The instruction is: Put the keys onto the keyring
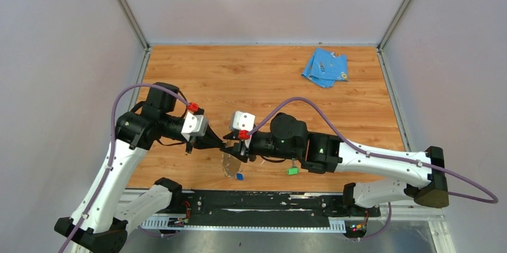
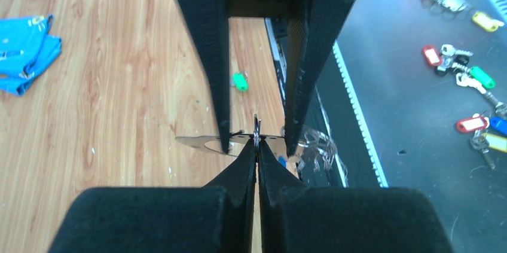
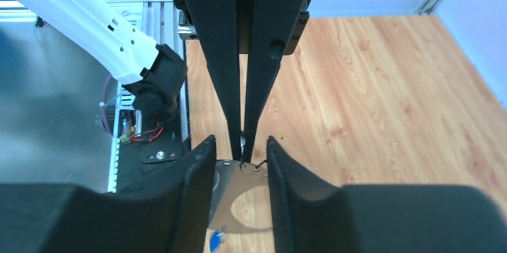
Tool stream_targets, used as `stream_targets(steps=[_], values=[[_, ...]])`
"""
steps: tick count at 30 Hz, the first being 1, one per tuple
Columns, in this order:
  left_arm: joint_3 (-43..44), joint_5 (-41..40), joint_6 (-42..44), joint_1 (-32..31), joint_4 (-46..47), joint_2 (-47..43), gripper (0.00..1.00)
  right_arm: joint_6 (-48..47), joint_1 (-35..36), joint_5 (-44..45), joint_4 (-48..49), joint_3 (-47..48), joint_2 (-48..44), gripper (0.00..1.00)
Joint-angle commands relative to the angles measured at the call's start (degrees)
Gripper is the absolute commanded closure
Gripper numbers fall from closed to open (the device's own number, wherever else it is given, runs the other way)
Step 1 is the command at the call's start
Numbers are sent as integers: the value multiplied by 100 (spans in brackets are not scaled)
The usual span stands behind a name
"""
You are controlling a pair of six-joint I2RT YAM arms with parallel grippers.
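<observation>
Nearest the left wrist camera, the left gripper (image 2: 257, 147) has its fingers pressed together, pinching the upper edge of the keyring (image 3: 230, 175) over the front part of the wooden table (image 1: 251, 79). Facing it, the right gripper (image 3: 241, 151) stands partly spread, with one finger on either side of the left fingertips and the ring. Whether those fingers touch the metal cannot be told. From above, both wrists cover most of the ring and only its lower curve shows.

There is one keyring and there are two keys, neither on it. In the top view the blue key (image 3: 216, 238) lies at 5 o'clock of the ring; the right wrist view cuts it off. The green key (image 2: 240, 81) lies at 3 o'clock, farther out. Their metal blades are too small to make out. One light-blue cloth (image 1: 326, 66) sits between 1 and 2 o'clock, well apart. Off the table, several tagged spare keys (image 2: 472, 123) are too jumbled to count.
</observation>
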Motion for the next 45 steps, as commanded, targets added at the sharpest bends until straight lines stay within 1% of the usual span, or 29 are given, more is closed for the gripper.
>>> stream_targets(steps=[1, 5, 6, 8, 12, 17, 23, 27, 32, 39, 45], values=[[296, 695, -232, -32, 126, 50, 100, 155, -55, 174, 129, -116, -143, 55], [393, 812, -306, -32, 127, 38, 100, 152, -99, 219, 142, -96, -460, 39], [432, 827, -330, -32, 129, 34, 100, 132, -125, 183, 142, -99, -572, 37], [532, 855, -363, -32, 134, 29, 100, 35, -187, 107, 139, -131, -828, 36], [714, 917, -378, -32, 127, -31, 100, -299, -230, -270, 168, -291, -1390, 39], [1048, 925, -156, -32, 127, -111, 100, -570, -240, -780, 91, -270, -1689, 50], [1393, 787, 478, -41, 127, -120, 100, -845, -239, -1339, -198, 89, -1374, 47], [1488, 751, 973, -41, 130, -184, 100, -1098, -240, -1404, -172, 235, -1159, 48], [1445, 1030, 1194, -50, 127, -261, 100, -1353, -244, -1381, 203, 292, -1158, 52], [1265, 1066, 1689, -91, 127, -336, 100, -1493, -240, -1411, 575, 371, -1141, 62], [1325, 1097, 1650, -111, 119, -229, 100, -1543, -232, -1606, 570, 535, -944, 62]])
